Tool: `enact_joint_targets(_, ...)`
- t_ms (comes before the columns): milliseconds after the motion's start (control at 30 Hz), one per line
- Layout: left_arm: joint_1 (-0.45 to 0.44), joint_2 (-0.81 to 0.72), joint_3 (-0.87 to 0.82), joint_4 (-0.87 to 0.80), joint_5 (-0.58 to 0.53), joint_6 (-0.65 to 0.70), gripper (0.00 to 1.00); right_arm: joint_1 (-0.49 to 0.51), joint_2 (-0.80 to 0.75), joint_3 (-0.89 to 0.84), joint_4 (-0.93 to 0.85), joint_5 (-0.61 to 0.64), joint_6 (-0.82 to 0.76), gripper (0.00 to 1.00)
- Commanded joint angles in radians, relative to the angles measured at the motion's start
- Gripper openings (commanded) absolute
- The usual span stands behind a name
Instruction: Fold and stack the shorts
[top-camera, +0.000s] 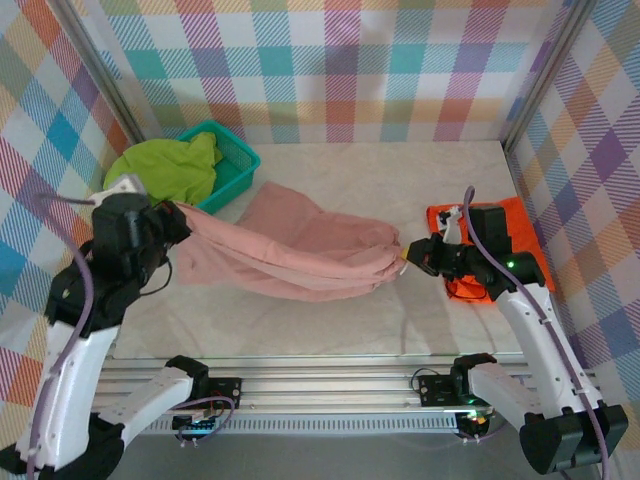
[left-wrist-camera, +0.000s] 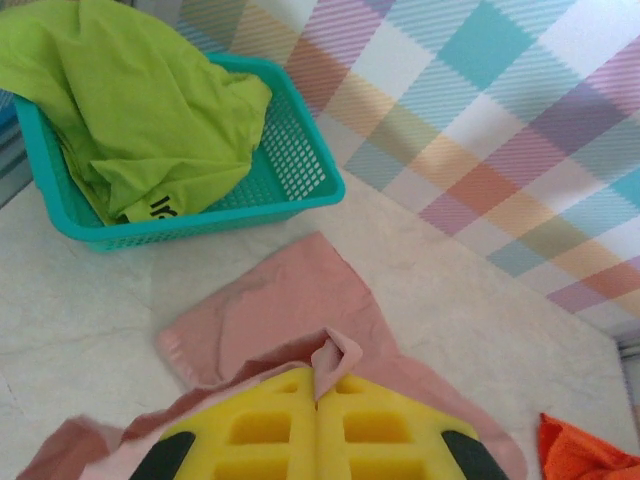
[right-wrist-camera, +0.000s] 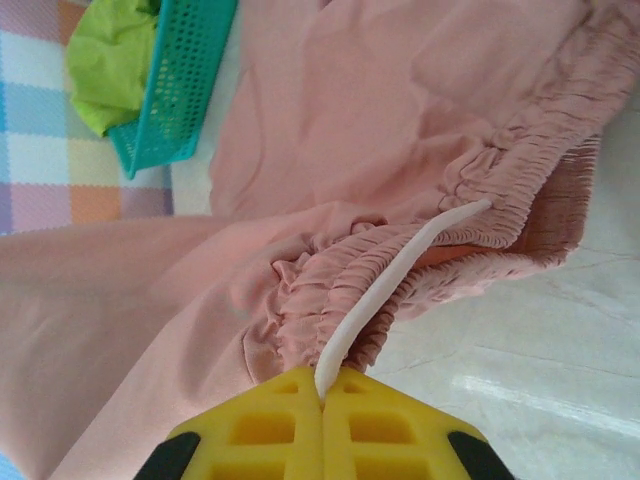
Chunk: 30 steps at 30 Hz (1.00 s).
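The dusty pink shorts hang stretched between both grippers over the middle of the table. My left gripper is shut on a fold of the pink fabric at its fingertips. My right gripper is shut on the gathered waistband and its white drawstring. The orange shorts lie flat on the right, partly under my right arm. Lime green shorts with a dark logo are heaped in the basket.
The teal mesh basket stands at the back left, near my left gripper. Checked walls close in the back and both sides. Bare marble table shows behind the pink shorts and in front of them.
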Motion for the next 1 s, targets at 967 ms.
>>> enact_joint_targets(967,0.061,0.415,0.537,0.173,0.054,0.155,0.0,-0.088,0.548,0.883,0.063,-0.022,-0.105,0.0)
